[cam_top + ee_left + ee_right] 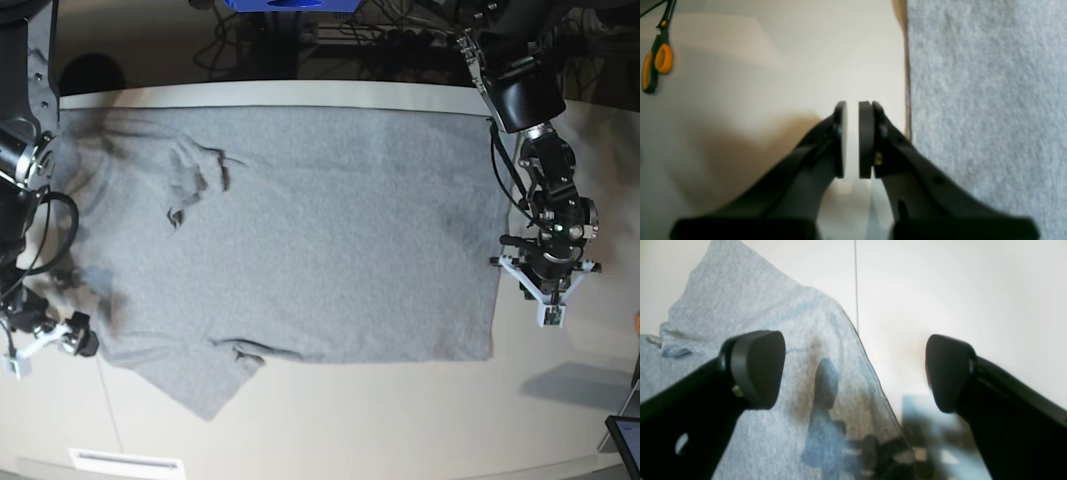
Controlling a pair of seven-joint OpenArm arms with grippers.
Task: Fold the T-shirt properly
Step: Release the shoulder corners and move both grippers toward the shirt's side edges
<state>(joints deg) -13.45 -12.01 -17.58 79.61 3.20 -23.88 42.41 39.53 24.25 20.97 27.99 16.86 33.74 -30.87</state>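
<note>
Your right claw (855, 370) is spread wide above the T-shirt (340, 240)'s edge, the nearer one for a grip; your left claw (854, 108), slightly parted and empty, is just beside the opposite edge. The shirt lies between them across the tabletop (400, 430). No lettering is readable.

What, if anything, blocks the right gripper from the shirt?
Nothing visible does: the right gripper hovers with open jaws above the shirt's edge, and only fabric and bare table show between its fingers.
</note>
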